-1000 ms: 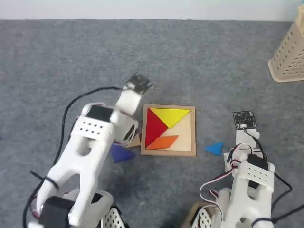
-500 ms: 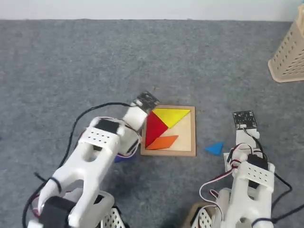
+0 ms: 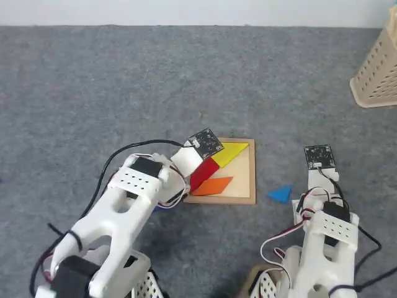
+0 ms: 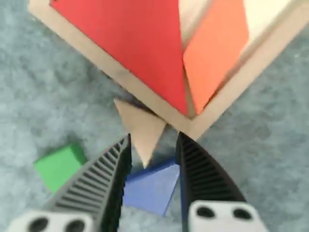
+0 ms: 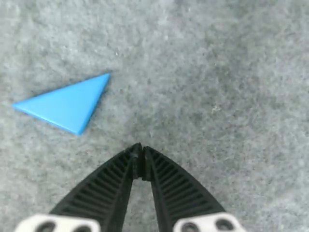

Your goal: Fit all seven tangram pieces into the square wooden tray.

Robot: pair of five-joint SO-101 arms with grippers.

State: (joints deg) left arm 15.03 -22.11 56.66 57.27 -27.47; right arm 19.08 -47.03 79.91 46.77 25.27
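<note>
Left end effector (image 4: pixel 153 139) parted at tan triangle (image 4: pixel 140 123), grey carpet (image 3: pixel 93 81), possibly white wall (image 3: pixel 186 11)

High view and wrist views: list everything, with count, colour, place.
square wooden tray: one, pale wood, mid-table
tangram pieces in tray: three, red triangle, yellow triangle, orange parallelogram
tan wooden triangle: one, tan, carpet at tray corner
dark blue piece: one, dark blue, beside it
green block: one, green, carpet nearby
light blue triangle: one, light blue, carpet apart from tray
beige perforated holder: one, beige, far corner
left pincer: one, black, open around tan triangle's tip
right pincer: one, black, shut over carpet
</note>
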